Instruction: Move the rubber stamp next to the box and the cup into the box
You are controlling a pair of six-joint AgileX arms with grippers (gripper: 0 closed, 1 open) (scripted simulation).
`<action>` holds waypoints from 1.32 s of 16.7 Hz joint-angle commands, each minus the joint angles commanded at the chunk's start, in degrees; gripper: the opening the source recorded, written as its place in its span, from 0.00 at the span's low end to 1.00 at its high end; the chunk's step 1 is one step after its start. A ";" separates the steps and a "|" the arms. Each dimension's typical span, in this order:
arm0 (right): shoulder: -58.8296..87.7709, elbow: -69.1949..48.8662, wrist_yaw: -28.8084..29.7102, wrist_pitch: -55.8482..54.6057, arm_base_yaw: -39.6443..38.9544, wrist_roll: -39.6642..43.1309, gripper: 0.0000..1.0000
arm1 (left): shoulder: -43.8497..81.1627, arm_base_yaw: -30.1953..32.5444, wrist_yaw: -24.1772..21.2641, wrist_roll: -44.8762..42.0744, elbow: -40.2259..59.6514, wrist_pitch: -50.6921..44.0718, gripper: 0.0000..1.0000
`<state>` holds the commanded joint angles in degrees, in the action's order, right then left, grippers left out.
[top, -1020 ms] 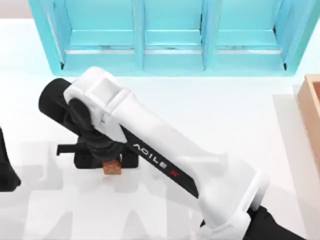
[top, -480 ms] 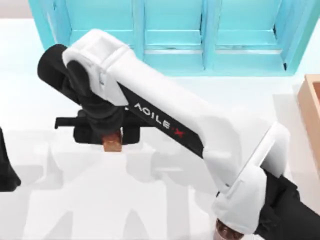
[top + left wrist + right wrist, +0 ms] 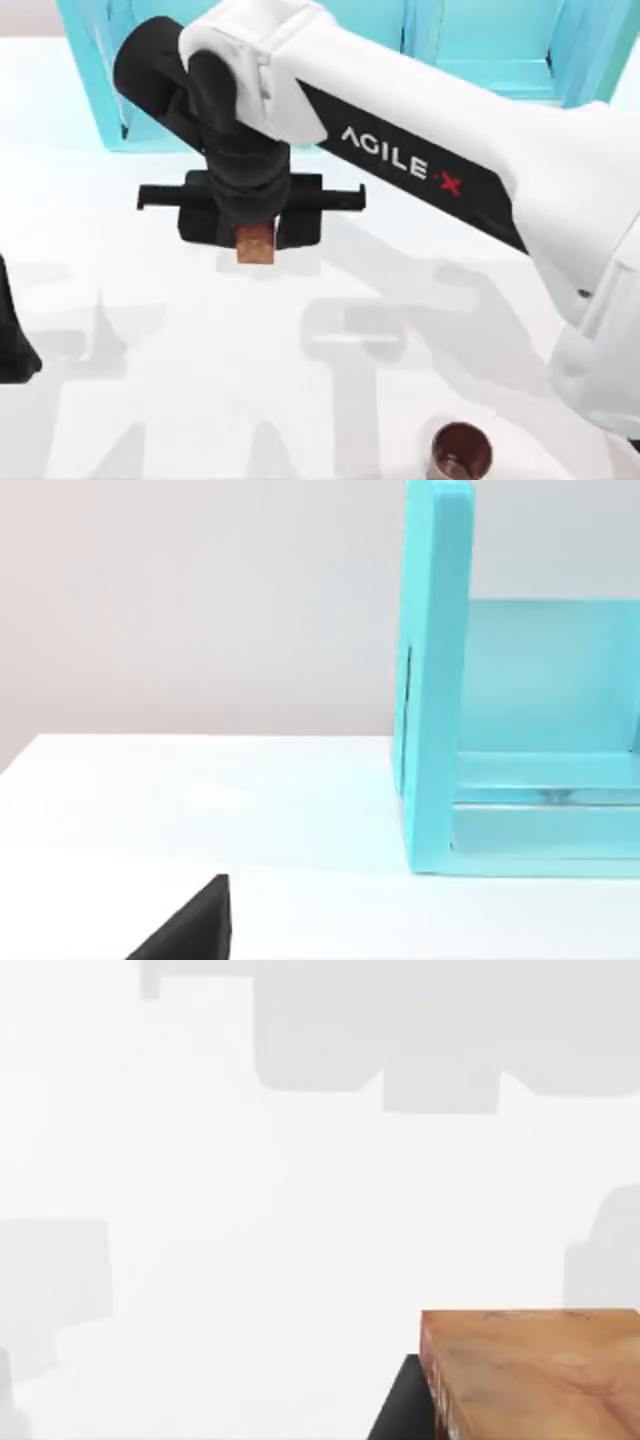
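My right gripper (image 3: pixel 256 240) is shut on the rubber stamp (image 3: pixel 256 246), a small reddish-brown wood-textured block, and holds it well above the white table, left of centre in the top view. The right wrist view shows the stamp (image 3: pixel 535 1370) close up over bare table, with shadows far below it. The cup (image 3: pixel 461 452), round, coppery and shiny, stands upright near the front edge, right of centre, apart from the gripper. The box is hidden behind my right arm. My left arm (image 3: pixel 10 340) is parked at the left edge.
A big turquoise cabinet (image 3: pixel 100 60) runs along the back of the table, just behind the raised gripper. Its side wall and an open shelf (image 3: pixel 440 680) appear in the left wrist view. The white right arm spans the right half of the top view.
My right gripper has risen with the rubber stamp and drifted back toward the cabinet and slightly right. The arm swung clear of the cup, which now shows fully at the front.
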<state>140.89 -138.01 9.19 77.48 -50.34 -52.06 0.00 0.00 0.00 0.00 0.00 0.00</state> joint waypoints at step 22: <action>-25.21 37.85 -1.02 -11.73 5.34 6.63 0.00 | 0.00 0.00 0.00 0.00 0.00 0.00 1.00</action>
<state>115.68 -100.16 8.17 65.76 -45.00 -45.43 0.00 0.00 0.00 0.00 0.00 0.00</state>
